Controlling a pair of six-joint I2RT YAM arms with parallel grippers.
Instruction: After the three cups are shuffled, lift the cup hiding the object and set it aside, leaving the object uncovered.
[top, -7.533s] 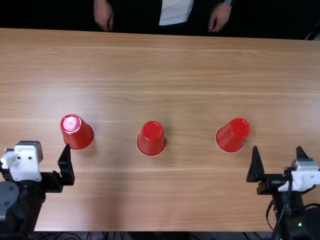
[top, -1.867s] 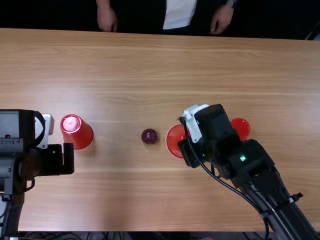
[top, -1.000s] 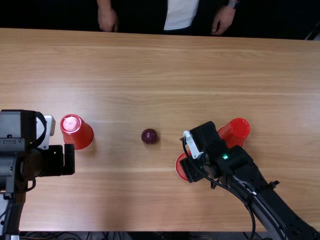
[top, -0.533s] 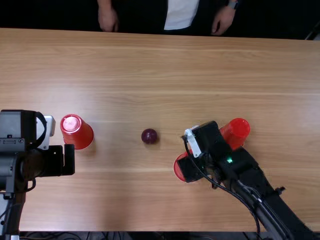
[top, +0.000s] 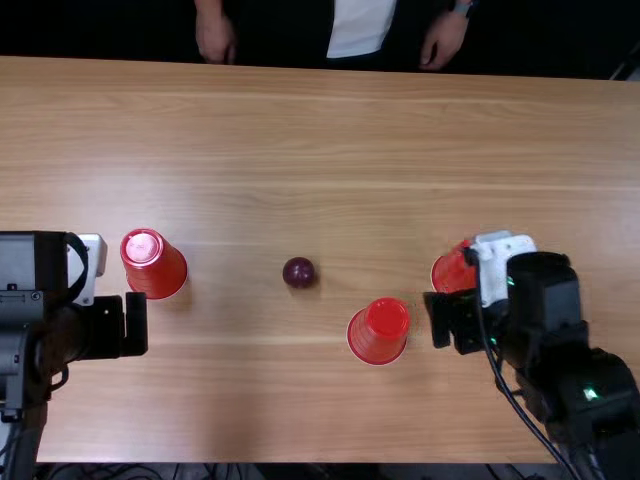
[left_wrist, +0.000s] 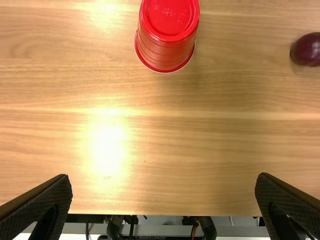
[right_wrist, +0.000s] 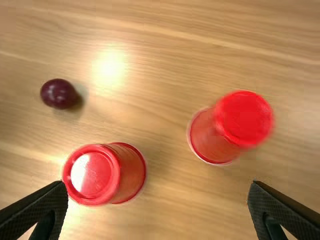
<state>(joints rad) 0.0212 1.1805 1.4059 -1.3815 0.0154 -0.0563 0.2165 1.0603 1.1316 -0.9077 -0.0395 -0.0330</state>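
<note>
A dark purple ball (top: 298, 272) lies bare on the table's middle, also seen as the ball (right_wrist: 59, 93) and the ball (left_wrist: 306, 49). Three red cups stand upside down. The left cup (top: 152, 263) stands just beyond my left gripper (top: 135, 320), which is open and holds nothing; it is the cup (left_wrist: 167, 32) in the left wrist view. The set-aside cup (top: 379, 330) stands nearer the front, right of the ball. My right gripper (top: 445, 320) is open just right of it, apart from it. The right cup (top: 455, 268) is partly hidden by the right arm. The right wrist view holds the set-aside cup (right_wrist: 102, 172) and the right cup (right_wrist: 232, 125).
The wooden table (top: 320, 150) stretches bare toward the far edge, where a person stands with hands off the table. Free room lies between the left cup and the ball.
My right gripper has let go of the cup and drawn back to the right. The cup now stands alone near the front, right of the ball. The left arm has barely moved.
</note>
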